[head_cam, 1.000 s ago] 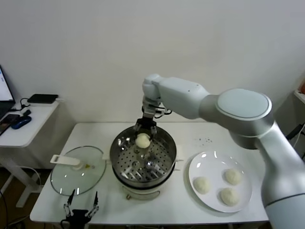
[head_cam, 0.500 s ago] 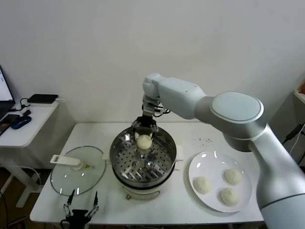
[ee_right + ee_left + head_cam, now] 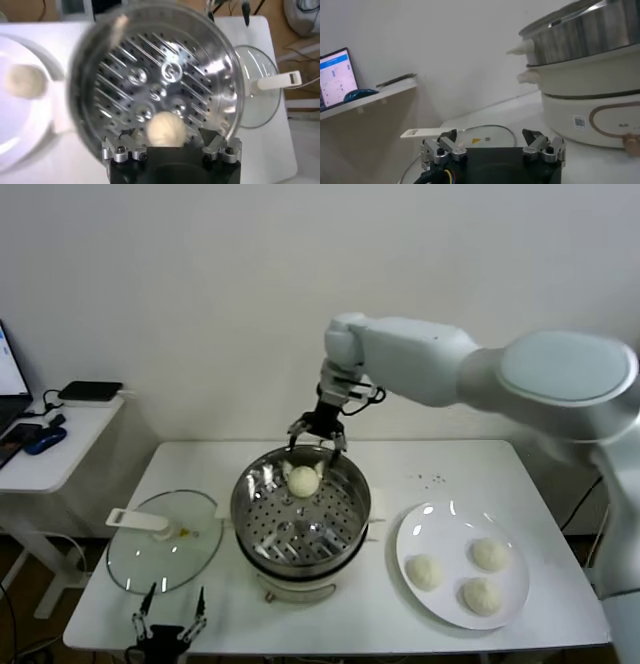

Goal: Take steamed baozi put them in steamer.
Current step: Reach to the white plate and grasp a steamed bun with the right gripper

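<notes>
— Where is your right claw (image 3: 319, 431) sitting?
— Released, hovering above the steamer's (image 3: 352, 529) far rim; one baozi (image 3: 303, 480) is lying on the tray's far side.
— And your left claw (image 3: 168, 616)?
— Spread wide, idling at the surface's (image 3: 380, 614) near-left edge.

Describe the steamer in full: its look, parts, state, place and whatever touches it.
The steamer is a round, shiny steel pot with white side handles, stacked on a cream base that stands upright mid-table. Its lid is off. Inside lies a perforated tray carrying one baozi near the far wall. The right end effector hovers open over the far rim, touching nothing. A glass lid lies to the robot's left, a plate to its right.
</notes>
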`<action>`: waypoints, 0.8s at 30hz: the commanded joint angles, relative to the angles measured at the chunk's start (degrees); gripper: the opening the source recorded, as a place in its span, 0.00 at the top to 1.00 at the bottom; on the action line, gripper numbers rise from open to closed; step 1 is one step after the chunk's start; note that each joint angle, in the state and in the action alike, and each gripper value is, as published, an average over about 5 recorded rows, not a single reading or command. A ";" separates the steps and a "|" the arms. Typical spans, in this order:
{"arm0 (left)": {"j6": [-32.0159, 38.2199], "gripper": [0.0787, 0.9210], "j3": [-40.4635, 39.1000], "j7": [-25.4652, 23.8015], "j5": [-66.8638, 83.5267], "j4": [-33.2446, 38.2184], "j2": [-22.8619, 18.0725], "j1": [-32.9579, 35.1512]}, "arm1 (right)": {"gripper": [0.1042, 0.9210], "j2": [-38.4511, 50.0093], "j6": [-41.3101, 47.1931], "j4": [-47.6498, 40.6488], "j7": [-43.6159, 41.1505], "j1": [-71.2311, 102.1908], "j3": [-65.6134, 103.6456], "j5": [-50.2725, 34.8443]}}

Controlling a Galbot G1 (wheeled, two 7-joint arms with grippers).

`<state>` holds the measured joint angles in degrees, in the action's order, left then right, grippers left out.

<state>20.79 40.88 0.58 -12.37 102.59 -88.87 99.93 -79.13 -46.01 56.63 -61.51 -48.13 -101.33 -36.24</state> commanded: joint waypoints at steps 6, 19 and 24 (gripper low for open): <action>0.04 0.12 0.09 -0.04 -0.02 0.71 0.63 0.90 | 0.12 18.06 56.07 33.06 11.12 -18.57 -22.48 -19.00; -0.40 0.12 -0.18 -0.09 0.10 1.03 0.49 0.76 | 0.12 25.56 69.58 43.43 18.40 -12.84 -21.66 -20.14; -0.40 0.12 0.10 -0.10 0.20 1.08 0.39 0.74 | 0.12 26.87 73.16 42.20 21.09 -5.97 -17.99 -16.16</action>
<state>20.42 40.85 0.50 -12.28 103.72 -88.36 100.67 -56.99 13.87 92.88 -45.77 -60.16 -120.36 -53.41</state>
